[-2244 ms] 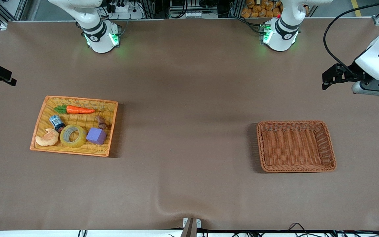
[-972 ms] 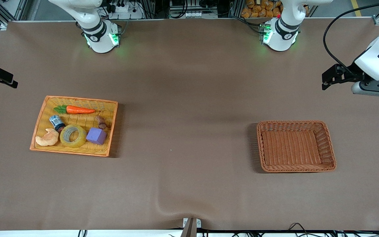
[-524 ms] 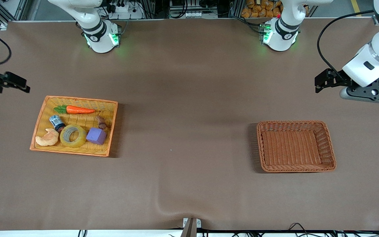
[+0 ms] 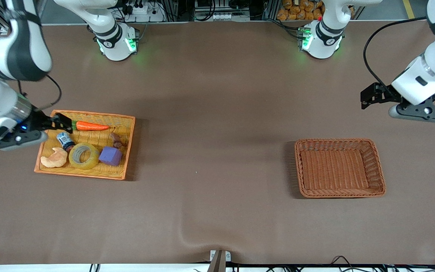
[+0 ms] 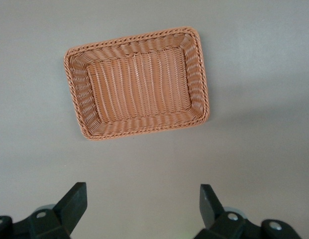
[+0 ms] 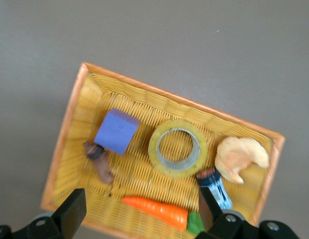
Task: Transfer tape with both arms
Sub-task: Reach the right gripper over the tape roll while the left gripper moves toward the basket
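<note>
- Brown cloth (image 4: 210,158) is covering the table, rippling near the front edge.
- Right gripper (image 4: 63,122) is hanging spread, empty, over the yellow tray (image 4: 128,145) holding the tape (image 4: 84,155).
- Left gripper (image 4: 369,96) is hovering spread, empty, above bare cloth beside the wicker basket (image 4: 377,162).

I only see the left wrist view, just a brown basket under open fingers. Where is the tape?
Observer: The tape lies flat in a yellow tray toward the right arm's end of the table.
Operator: Anything crowding it?
Observer: A croissant toy and a purple cube sit close beside it, one on each side.
Operator: Where is the right gripper?
Observer: The right gripper hangs open over the tray, by the carrot, holding nothing.
</note>
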### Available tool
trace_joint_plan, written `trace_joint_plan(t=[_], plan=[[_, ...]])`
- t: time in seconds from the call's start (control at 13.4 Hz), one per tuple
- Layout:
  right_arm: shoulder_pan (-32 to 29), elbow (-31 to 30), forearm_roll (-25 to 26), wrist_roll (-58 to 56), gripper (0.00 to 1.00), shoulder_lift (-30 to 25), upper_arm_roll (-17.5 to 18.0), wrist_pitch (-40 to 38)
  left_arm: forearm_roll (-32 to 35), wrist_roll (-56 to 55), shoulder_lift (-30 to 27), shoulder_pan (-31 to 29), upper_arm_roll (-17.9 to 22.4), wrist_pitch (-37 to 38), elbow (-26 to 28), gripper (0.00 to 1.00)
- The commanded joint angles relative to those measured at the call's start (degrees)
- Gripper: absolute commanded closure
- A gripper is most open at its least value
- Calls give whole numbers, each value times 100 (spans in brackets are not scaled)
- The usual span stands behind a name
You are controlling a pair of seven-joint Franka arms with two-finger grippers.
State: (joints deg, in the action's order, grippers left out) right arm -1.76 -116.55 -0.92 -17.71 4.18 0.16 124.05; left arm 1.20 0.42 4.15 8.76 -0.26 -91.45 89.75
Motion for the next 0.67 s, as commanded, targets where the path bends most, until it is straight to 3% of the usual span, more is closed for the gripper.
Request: trace_joint_plan(t=[0.0,0.22,0.45,0.6], plan=[[105,-825,-4,-145,0,-119,1,786,29,-69,147,-15,-44,-162,33,0],[606,-817,48,-424,0,302,-8,1259,12,-86,147,-24,-44,-531,384,0],[467,-660,31,-1487,0,934,-8,1771,-243,-428,156,11,-44,-1084,719,0],[396,-641,13,-1875,0,1006,-16,1728,-453,-613,121,-41,-53,-1357,938,0]])
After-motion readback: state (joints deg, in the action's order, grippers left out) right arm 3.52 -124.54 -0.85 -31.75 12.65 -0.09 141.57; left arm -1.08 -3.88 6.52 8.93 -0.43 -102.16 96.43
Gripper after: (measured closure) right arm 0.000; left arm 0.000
